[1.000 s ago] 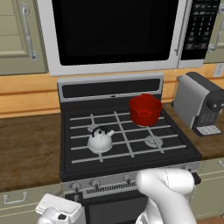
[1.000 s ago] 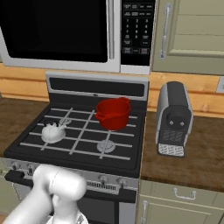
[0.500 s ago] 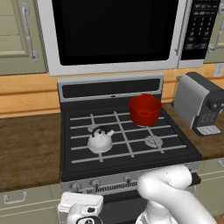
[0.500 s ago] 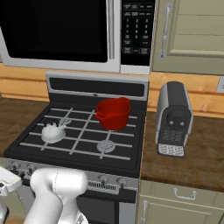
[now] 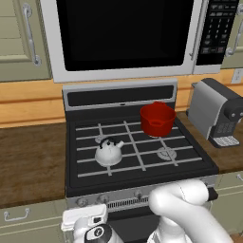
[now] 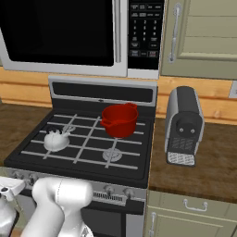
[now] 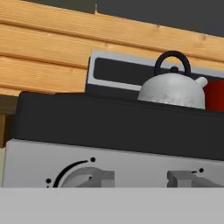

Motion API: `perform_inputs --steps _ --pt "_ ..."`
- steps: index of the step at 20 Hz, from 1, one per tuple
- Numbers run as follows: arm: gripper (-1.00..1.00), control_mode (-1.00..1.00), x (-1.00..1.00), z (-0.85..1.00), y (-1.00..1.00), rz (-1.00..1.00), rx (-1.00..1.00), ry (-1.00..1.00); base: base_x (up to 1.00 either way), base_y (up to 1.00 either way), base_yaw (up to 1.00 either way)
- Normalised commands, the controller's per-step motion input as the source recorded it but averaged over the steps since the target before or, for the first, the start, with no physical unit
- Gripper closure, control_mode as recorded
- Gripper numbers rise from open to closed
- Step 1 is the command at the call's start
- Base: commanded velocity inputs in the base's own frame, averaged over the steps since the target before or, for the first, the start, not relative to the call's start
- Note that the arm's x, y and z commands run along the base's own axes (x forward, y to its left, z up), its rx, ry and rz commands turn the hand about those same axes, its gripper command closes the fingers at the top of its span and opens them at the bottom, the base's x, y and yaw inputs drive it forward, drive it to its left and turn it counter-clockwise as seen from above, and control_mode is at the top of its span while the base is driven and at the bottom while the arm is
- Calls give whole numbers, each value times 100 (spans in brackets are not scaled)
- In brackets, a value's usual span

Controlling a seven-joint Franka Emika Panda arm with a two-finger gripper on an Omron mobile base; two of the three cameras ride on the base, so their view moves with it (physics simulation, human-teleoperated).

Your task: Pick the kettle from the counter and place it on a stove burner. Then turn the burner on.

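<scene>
We log the kettle (image 5: 108, 152) sitting upright on the front-left stove burner (image 5: 100, 140), off the counter (image 5: 29, 159). The red pot (image 5: 157, 118) stands on the rear-right burner, well apart from it. The gripper (image 5: 84, 223) hangs low before the stove's front panel, facing the knobs (image 7: 89, 177); we cannot tell its finger state. Microwave (image 6: 146, 32) keypad text is too small to read.

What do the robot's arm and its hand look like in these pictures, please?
The arm is glossy white, built of thick rounded tube-like segments with a bulbous elbow. The hand is a flat white rectangular block on a rounded white wrist, which carries a dark round cap with a small pale mark. No cables show. The fingers cannot be made out.
</scene>
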Motion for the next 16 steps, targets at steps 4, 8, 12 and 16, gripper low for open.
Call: perform_inputs --steps 4,8,12,16 --pt "-100 -100 1 -12 51 3 -4 0 0 0 0" --pt "-100 -100 -75 -10 8 3 0 -12 0 0 0" --pt "-100 -100 -69 11 -4 0 0 -27 0 0 0" --pt "-100 -100 -8 5 0 0 0 -8 0 0 0"
